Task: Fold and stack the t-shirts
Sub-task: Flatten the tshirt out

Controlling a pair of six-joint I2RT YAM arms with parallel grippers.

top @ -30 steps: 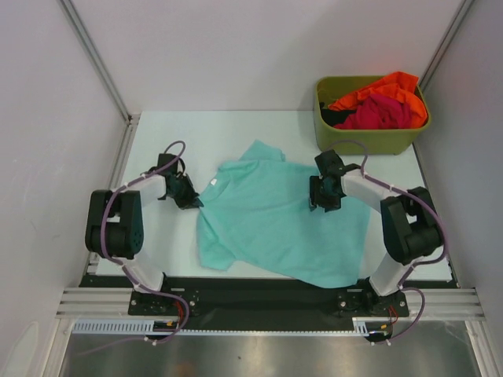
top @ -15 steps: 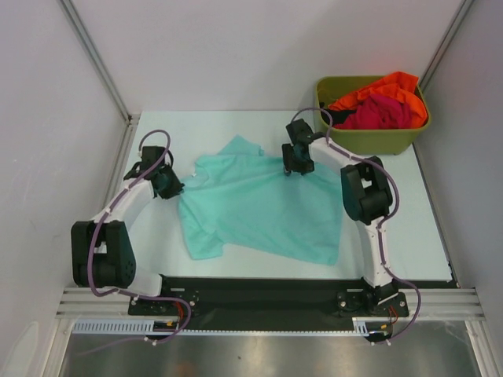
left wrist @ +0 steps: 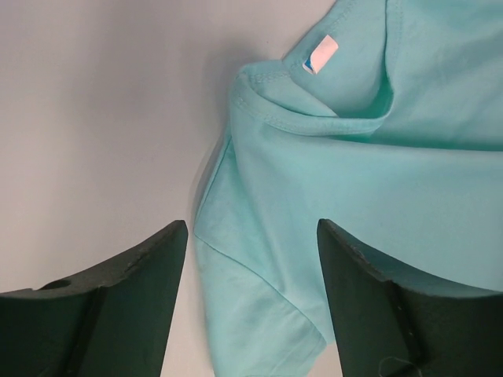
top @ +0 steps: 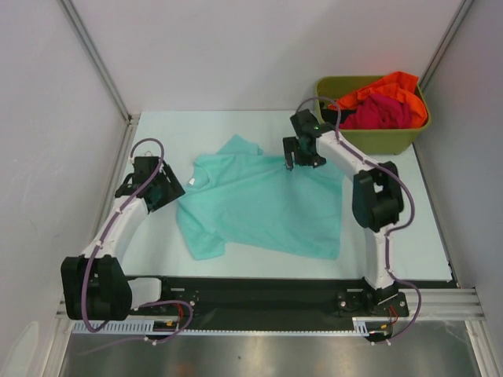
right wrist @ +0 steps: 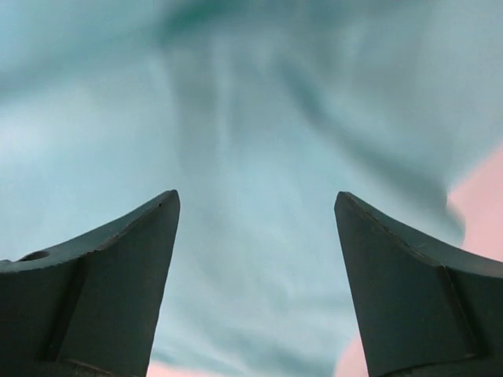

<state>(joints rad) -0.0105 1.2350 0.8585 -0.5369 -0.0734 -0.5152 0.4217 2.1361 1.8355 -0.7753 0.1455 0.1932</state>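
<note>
A teal t-shirt point(top: 263, 204) lies spread and rumpled on the white table point(top: 409, 204), its collar and white tag point(left wrist: 320, 55) toward the left. My left gripper point(top: 167, 191) stands open just off the shirt's left edge; in the left wrist view the shirt's shoulder and sleeve point(left wrist: 314, 196) lie below the gap between its fingers point(left wrist: 134, 290). My right gripper point(top: 301, 157) hovers open over the shirt's far right edge, and teal cloth point(right wrist: 251, 157) fills its view. An orange t-shirt point(top: 385, 85) and a magenta-red t-shirt point(top: 377, 114) lie bunched in the bin.
The olive-green bin point(top: 369, 137) stands at the table's far right corner, close behind my right arm. White walls enclose the table on the left, back and right. A black rail point(top: 259, 290) with both arm bases runs along the near edge.
Both grippers dragged the teal shirt toward the far left of the table, then let go and opened. The left gripper has backed off to the left of the shirt's edge.
</note>
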